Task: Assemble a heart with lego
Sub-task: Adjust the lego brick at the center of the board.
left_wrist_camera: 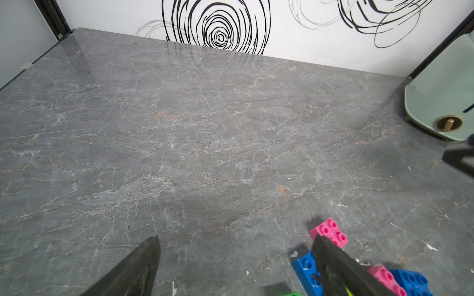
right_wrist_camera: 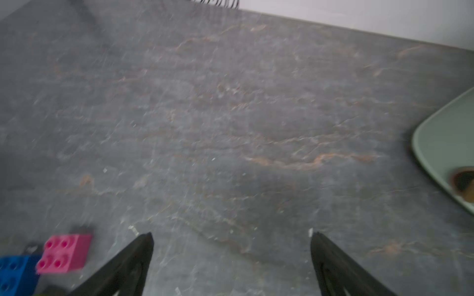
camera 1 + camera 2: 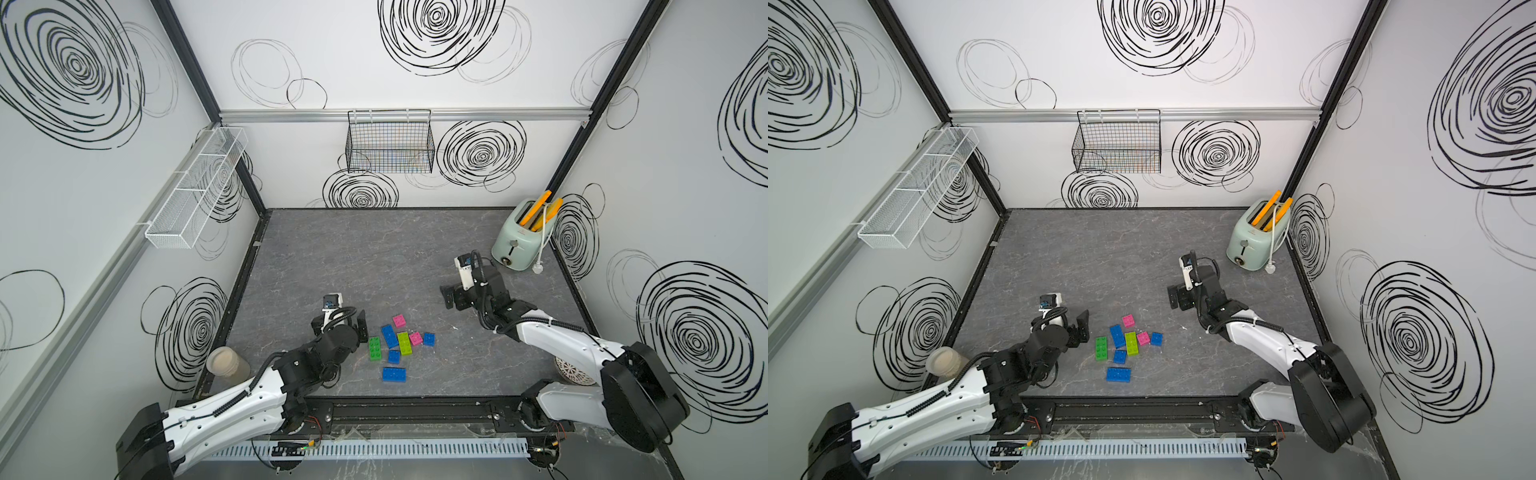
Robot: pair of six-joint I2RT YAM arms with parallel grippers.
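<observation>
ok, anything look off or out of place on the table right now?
Nothing spilled or broken. The lego lies loose at mixed angles, apparently unjoined so far. Only oddity: the toaster has its plug lying loose on the table.

Eight studs-up lego bricks [image 3: 404, 343], blue, green, lime, pink, in a loose flat cluster on grey tabletop [image 3: 332, 257].

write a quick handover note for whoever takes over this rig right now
Grippers: left gripper open, empty, right beside the bricks; right gripper open, empty, over bare table, farther from them.
Things: eight bricks lie in a loose cluster near the front middle: four blue, two pink, one green, one lime.
Done: nothing looks joined.
Left: build the whole heart.
</observation>
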